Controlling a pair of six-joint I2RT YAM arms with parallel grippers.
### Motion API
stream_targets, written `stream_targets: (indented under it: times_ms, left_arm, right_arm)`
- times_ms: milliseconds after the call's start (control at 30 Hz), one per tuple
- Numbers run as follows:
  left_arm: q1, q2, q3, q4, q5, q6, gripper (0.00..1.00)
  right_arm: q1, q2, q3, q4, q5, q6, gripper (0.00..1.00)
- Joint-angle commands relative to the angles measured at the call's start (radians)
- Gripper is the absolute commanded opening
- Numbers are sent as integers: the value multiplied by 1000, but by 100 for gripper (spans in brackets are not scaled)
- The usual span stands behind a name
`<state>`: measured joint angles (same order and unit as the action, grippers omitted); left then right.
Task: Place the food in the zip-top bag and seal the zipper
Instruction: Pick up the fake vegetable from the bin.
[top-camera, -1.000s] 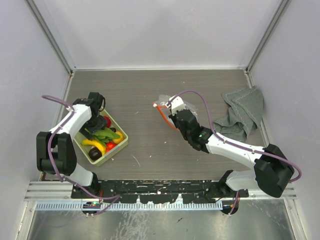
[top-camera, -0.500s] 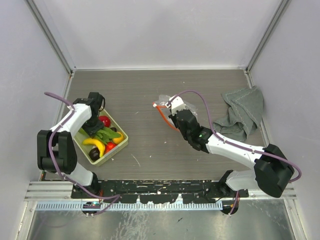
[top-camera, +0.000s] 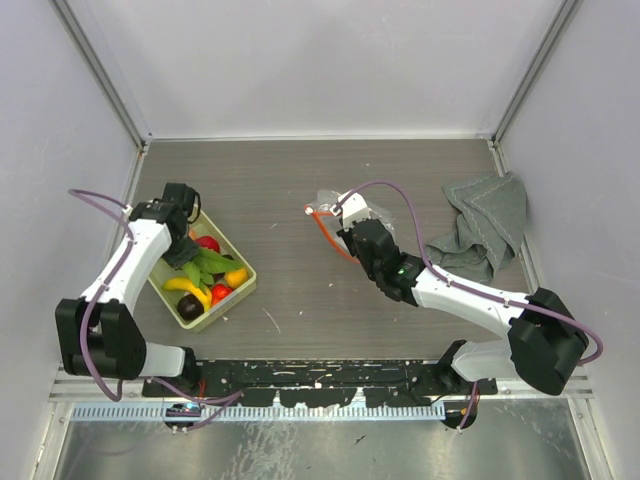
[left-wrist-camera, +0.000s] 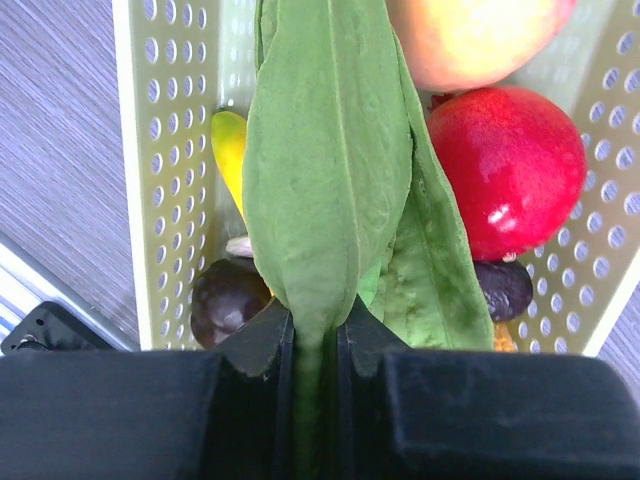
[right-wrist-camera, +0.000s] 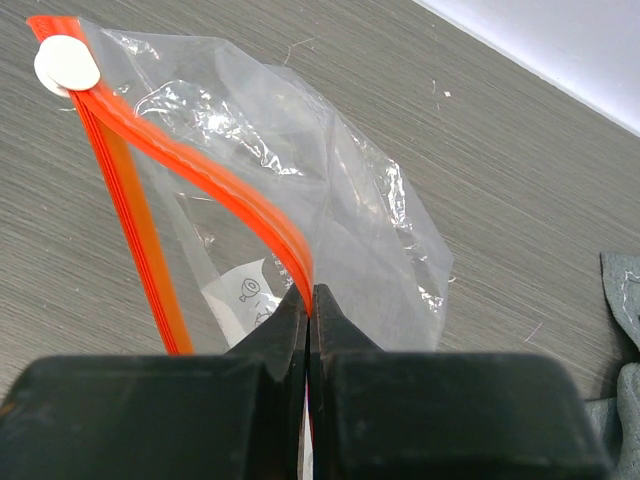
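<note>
The food lies in a pale green basket (top-camera: 243, 287) at the left: a leafy green piece (left-wrist-camera: 325, 170), a red fruit (left-wrist-camera: 510, 165), a peach-coloured fruit (left-wrist-camera: 470, 35), a yellow piece (left-wrist-camera: 227, 150) and dark purple pieces (left-wrist-camera: 228, 300). My left gripper (left-wrist-camera: 316, 325) is shut on the stem of the leafy green piece, just over the basket (left-wrist-camera: 170, 180). The zip-top bag (right-wrist-camera: 330, 230) stands open mid-table. My right gripper (right-wrist-camera: 309, 300) is shut on its red-orange zipper (right-wrist-camera: 210, 180) and holds one lip of the mouth up. A white slider (right-wrist-camera: 66, 65) sits at the zipper's far end.
A grey folded cloth (top-camera: 485, 230) lies at the right by the side wall. White walls and metal frame posts close the table on three sides. The arms' base rail (top-camera: 320, 380) runs along the near edge.
My left gripper has closed on the leafy green piece's stem and drawn back toward the basket's far-left corner. The right arm and the bag have stayed still.
</note>
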<state>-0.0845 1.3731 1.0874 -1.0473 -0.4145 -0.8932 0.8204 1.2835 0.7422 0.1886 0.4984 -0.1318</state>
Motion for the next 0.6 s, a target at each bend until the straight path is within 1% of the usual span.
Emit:
stream_targets:
  times_ms: [0,167,300,467,567]
  left_arm:
    - [3,-111,15,-5,21,82,8]
    - [3,-262,-15,64,123,183,2]
    - [2,-385,-53,140,229,254,3]
    - [-6,-514,-114,268,437,334,3]
    - [-22,-540,-134,325,558,355,2]
  right_arm:
    - [-3,-14,26,31,-19,18,1]
    - [-4,-19,36,5,-20,26,0]
    - [-4,-21,45,-11,-8,25,1]
    - [-4,-28,54,-30,-6,27,1]
    - [-3,-38,59,-44,-10,30,1]
